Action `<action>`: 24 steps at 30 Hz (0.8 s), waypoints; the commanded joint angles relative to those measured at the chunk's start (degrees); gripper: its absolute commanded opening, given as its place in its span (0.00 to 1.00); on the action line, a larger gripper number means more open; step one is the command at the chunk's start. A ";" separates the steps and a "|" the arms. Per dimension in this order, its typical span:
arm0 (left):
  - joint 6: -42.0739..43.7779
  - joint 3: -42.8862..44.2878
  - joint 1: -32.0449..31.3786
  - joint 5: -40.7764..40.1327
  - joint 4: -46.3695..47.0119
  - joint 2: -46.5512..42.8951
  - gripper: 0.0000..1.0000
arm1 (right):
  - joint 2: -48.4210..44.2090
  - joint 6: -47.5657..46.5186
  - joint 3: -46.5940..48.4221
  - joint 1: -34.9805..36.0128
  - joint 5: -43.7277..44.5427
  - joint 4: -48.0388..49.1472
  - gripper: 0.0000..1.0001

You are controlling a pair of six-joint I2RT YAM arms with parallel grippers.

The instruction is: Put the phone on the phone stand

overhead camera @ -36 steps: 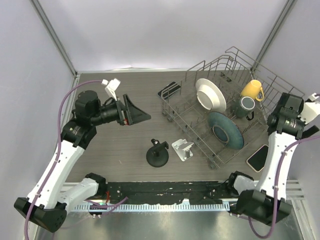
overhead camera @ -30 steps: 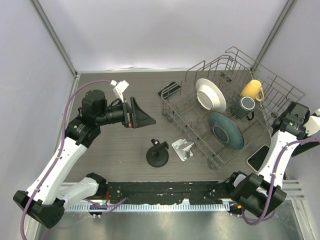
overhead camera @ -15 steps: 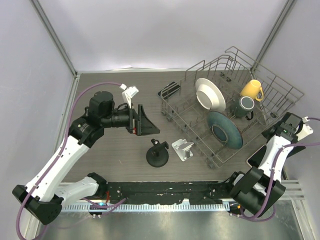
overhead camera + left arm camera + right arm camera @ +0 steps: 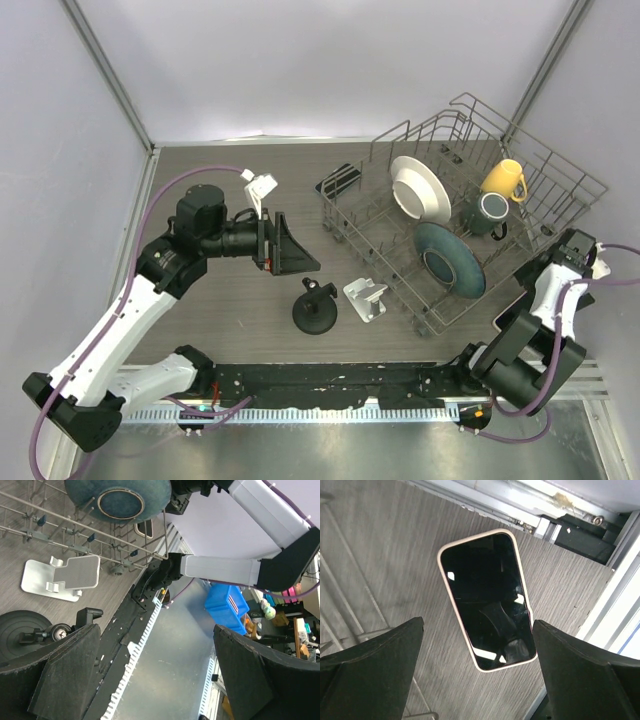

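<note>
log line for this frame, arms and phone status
right gripper: open, above black white-cased phone flat on grey wood-grain table | left gripper: open, empty | white phone stand: vacant

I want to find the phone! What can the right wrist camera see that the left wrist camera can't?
Only the right wrist view shows the whole phone, lying flat and screen up on the table.

Only the left wrist view shows the white phone stand, the black round mount, the blue plate and a blue bin.

Both show the wooden table, dish rack wires and an open end effector: the right end effector or the left end effector.
</note>
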 commanded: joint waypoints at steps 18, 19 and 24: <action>-2.80 -0.76 -0.32 3.55 5.59 -1.58 1.00 | 12.13 -0.17 1.30 -0.23 -3.89 -0.13 0.98; -2.89 -0.76 -0.32 3.64 5.59 -1.75 1.00 | 12.40 -0.26 1.30 -0.23 -3.98 -0.13 0.98; -3.42 -0.94 -0.23 3.82 6.03 -1.93 1.00 | 11.43 1.05 1.30 -0.23 -0.82 -0.57 0.98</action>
